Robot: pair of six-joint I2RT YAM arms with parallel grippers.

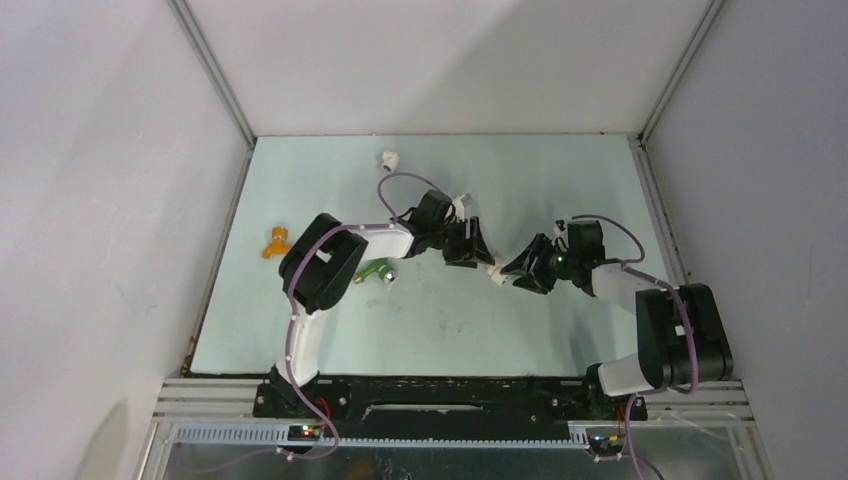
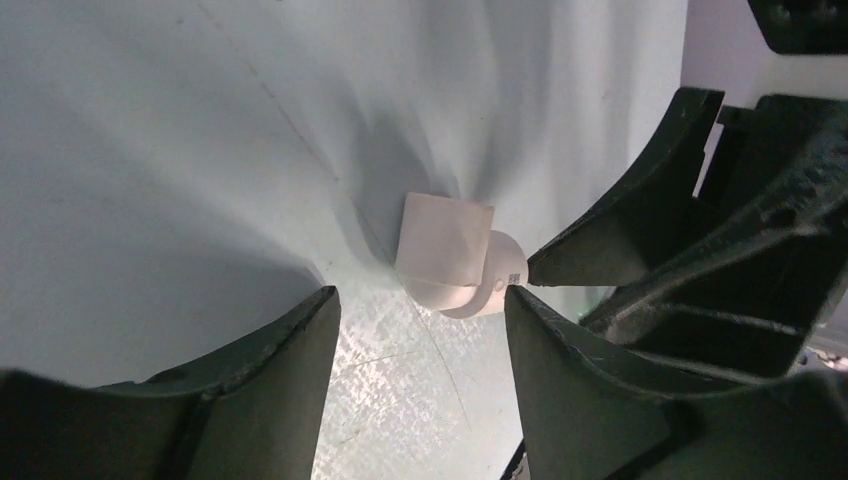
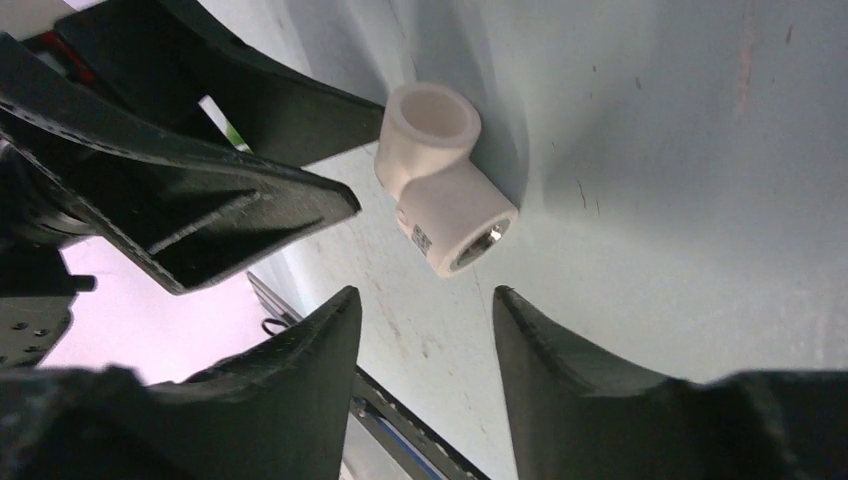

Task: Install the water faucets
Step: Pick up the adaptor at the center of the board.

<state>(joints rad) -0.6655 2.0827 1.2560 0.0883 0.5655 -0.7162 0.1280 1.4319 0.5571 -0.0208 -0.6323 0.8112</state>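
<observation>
fig.: task progress, read near to far. nearest us, both arm bases sit at the bench (image 1: 440,335) edge. mid-bench, the left hand (image 1: 462,246) and right hand (image 1: 527,268) meet almost tip to tip over a white elbow fitting (image 1: 494,271) that lies on the surface. in the wrist views we see each hand spread, w/ the fitting just beyond its fingertips. neither hand pinches anything. one right-hand finger looks to touch, or nearly touch, the fitting's side.

the green faucet (image 1: 377,270) lies on the bench just left of the hands, partly hidden by the left forearm. the orange faucet (image 1: 274,242) lies further left, near the bench's left edge, well apart from the green one. farthest off, a second elbow fitting (image 1: 389,158) rests near the far edge.

status, as we judge it: nothing installed yet. both faucets lie loose, touching no fitting, and neither is in a hand. the work looks to be at the stage of securing the 1st fitting. approx. all of the task remains: hold a fitting, pick up a faucet, mate the two, then repeat for the 2nd pair.
</observation>
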